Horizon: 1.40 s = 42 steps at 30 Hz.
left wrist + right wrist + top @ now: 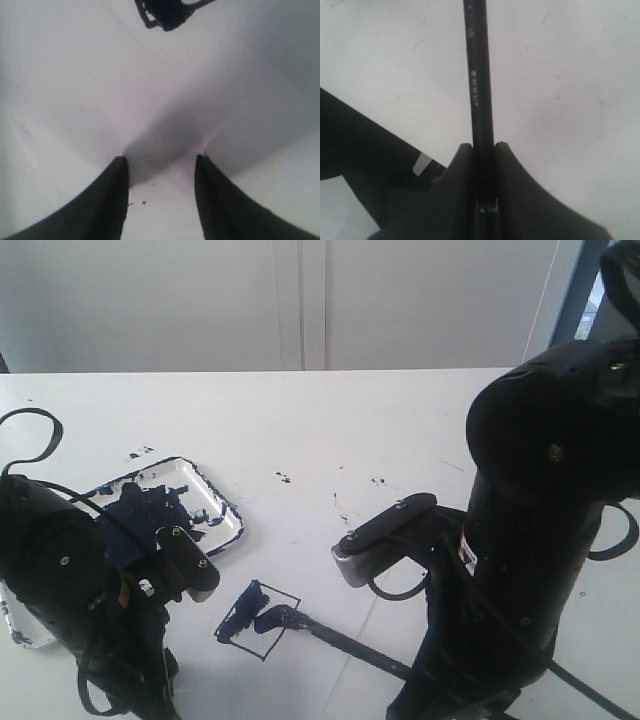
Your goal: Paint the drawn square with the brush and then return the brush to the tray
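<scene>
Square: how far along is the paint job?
Done: part of the square is dark with paint, on the side nearer the tray. In hand: the right gripper is shut on the brush, whose tip sits inside the outline. Left: the rest of the square shows bare white, and the brush has yet to go back to the tray. The left gripper is open and empty.

1. We see the drawn square (262, 636) near the table's front edge, its left part smeared dark blue.
2. The brush (340, 641) slants, its clotted tip touching inside the square.
3. The tray (232, 510), paint-blotched, lies toward the table's left edge.
</scene>
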Available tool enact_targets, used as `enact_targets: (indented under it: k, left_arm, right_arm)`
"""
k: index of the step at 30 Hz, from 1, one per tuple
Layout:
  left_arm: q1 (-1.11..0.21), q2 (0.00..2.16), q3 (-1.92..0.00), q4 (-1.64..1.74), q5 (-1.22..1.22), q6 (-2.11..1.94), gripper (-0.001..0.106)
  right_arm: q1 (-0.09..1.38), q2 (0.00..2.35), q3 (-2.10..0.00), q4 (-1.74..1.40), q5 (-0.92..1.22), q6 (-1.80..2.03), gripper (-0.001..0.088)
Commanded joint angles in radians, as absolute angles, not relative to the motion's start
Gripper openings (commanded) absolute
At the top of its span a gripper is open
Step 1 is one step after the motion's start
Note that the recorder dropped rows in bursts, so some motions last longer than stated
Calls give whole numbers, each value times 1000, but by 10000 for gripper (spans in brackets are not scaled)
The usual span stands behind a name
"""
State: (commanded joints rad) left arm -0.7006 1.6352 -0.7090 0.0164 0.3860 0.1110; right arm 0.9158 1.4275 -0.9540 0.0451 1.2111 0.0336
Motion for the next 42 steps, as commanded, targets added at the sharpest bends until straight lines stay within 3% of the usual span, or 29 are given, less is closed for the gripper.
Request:
enact_targets:
  k: [18, 42]
  left_arm:
    - [-701, 1635, -709, 16, 386, 111, 483]
    - [-701, 1635, -709, 16, 386, 111, 483]
  right_arm:
    - [916, 1428, -954, 262, 1221, -108, 0]
    - [916, 1461, -954, 158, 1165, -43, 0]
